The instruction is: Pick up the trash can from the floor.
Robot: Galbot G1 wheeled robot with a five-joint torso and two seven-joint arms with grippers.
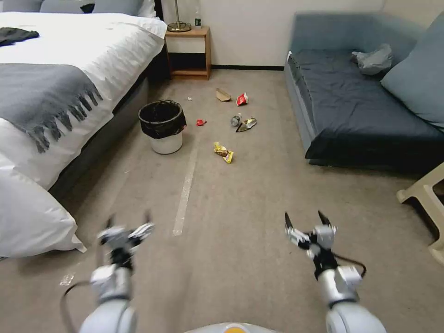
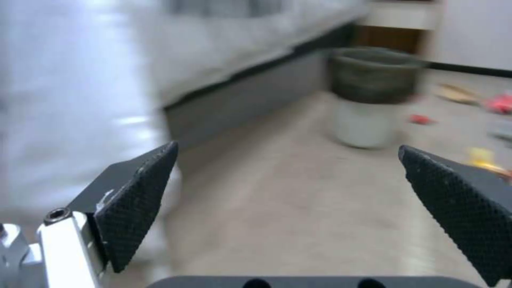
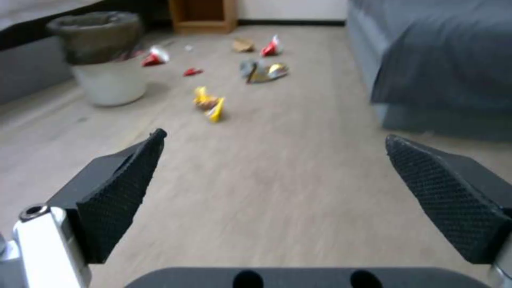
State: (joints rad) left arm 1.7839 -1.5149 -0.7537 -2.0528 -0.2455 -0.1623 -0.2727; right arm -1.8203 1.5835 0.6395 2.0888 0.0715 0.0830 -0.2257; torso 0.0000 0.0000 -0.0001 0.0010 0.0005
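Head view gives you the layout: your left gripper (image 1: 128, 219) hangs low at the near left with its fingers spread and nothing between them, and your right gripper (image 1: 305, 221) hangs at the near right, likewise spread and empty. Both are well apart from the trash can (image 1: 163, 126), which stands upright on the floor (image 1: 240, 259) farther ahead and to the left, just beside the bed (image 1: 69, 92) and to the left of the pale tape strip (image 1: 185, 192).

From your left gripper, the can lies almost straight ahead, only slightly toward the middle. From your right gripper it sits ahead and clearly across to the left, past the tape. So the left arm is the nearer one, in my judgement, and has the straighter line to it.

Left wrist view shows the can (image 2: 373, 96) ahead between the open fingertips, toward one side. The can's axis is vertical, with the black liner folded over the rim facing up.

Wrappers (image 1: 223, 152) lie scattered right of the can, between it and the sofa (image 1: 360, 106), not in your left arm's path.
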